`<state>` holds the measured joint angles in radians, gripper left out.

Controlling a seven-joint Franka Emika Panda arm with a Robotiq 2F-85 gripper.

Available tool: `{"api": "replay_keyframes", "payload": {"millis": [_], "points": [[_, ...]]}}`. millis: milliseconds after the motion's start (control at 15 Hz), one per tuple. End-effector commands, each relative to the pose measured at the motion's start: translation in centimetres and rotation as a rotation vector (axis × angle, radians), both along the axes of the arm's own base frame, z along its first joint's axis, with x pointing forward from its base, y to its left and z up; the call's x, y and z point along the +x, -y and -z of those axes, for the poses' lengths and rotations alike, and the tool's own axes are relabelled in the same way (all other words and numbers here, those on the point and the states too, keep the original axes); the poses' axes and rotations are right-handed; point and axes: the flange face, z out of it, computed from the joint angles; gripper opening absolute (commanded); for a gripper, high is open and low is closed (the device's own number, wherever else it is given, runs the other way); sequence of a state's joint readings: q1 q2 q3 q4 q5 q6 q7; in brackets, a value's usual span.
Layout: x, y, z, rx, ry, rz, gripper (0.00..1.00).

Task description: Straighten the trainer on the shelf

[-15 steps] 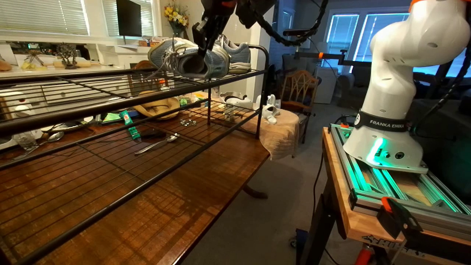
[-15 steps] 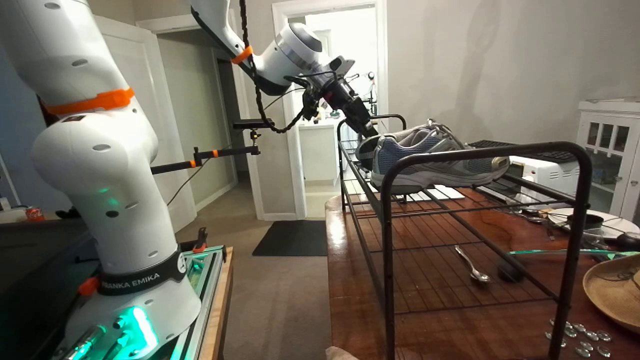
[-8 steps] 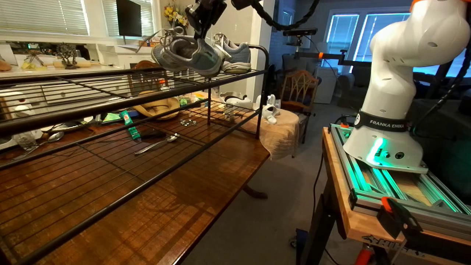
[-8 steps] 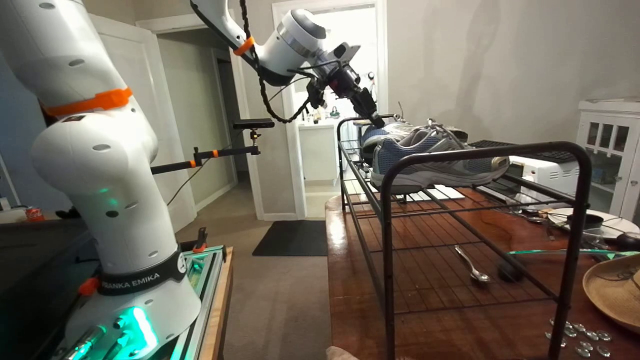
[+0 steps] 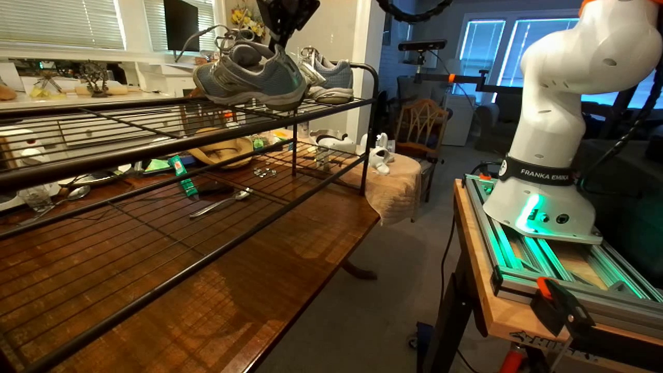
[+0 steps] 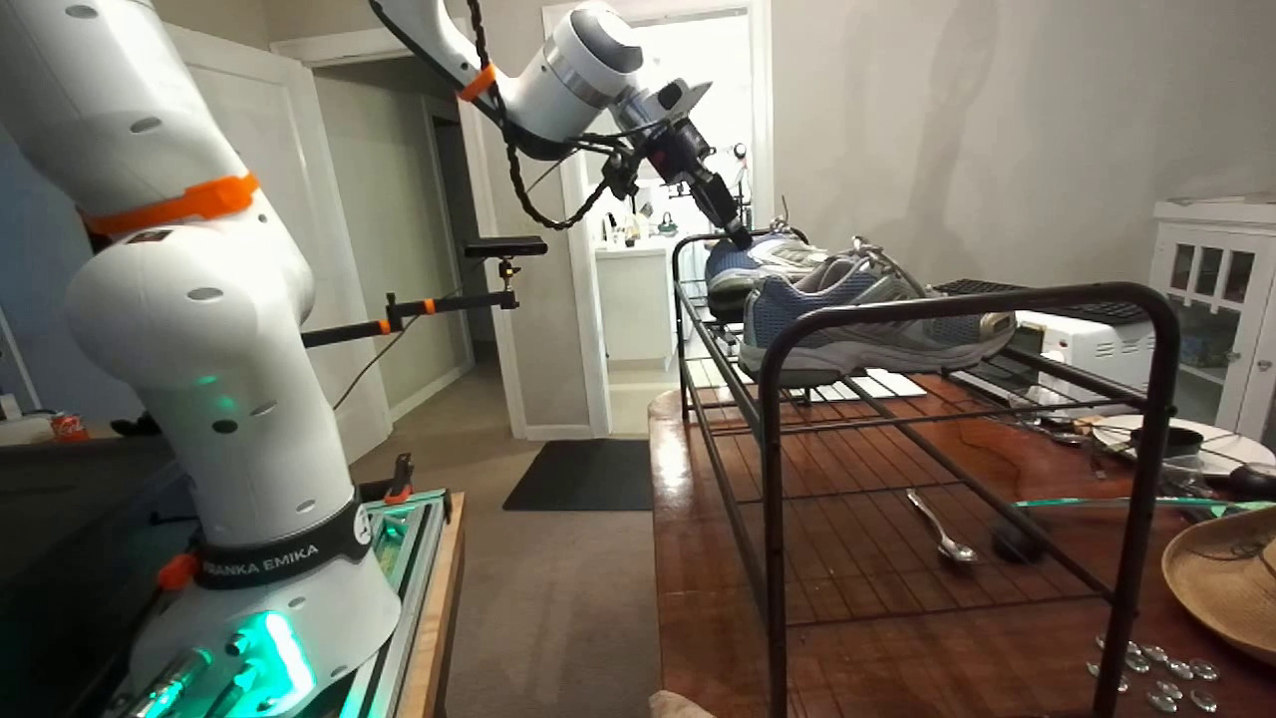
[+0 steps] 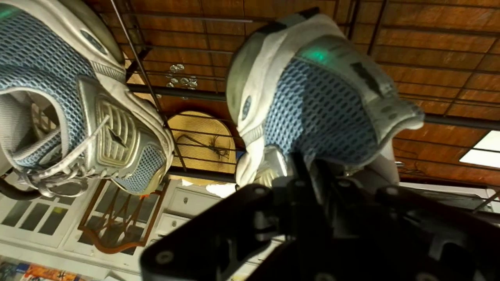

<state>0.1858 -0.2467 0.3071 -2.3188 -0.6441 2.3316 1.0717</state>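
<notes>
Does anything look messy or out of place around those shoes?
Two things. On the held trainer, a lace juts out loosely instead of lying flat. Clear beads lie scattered on the table near the straw hat, perhaps spilled.

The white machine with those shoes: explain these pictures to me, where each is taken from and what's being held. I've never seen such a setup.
The machine is a robot arm; its hand is a two-fingered gripper. Two pictures look in from outside the robot, from different places. The third is taken from its wrist, so the gripper crowds the lower part.

The surface is the top tier of a dark wire shelf standing on a brown wooden table. A grey-and-blue trainer is held: the gripper appears to pinch its collar. Whether its sole touches the wires, I can't be sure. Another shoe stands beside it, not held. A straw hat lies on the table.
</notes>
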Motion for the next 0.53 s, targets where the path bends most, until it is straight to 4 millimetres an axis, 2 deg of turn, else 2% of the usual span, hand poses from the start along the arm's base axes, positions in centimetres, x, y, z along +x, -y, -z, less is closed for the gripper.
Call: {"api": "replay_keyframes", "payload": {"millis": [0,267,467], "points": [[-1.8,1.0,-0.2,0.026,-0.022,0.01,0.02],[-2.6,2.4,0.0,0.024,-0.041,0.036,0.02],[-2.5,4.2,0.4,-0.009,-0.039,0.064,0.02]]}}
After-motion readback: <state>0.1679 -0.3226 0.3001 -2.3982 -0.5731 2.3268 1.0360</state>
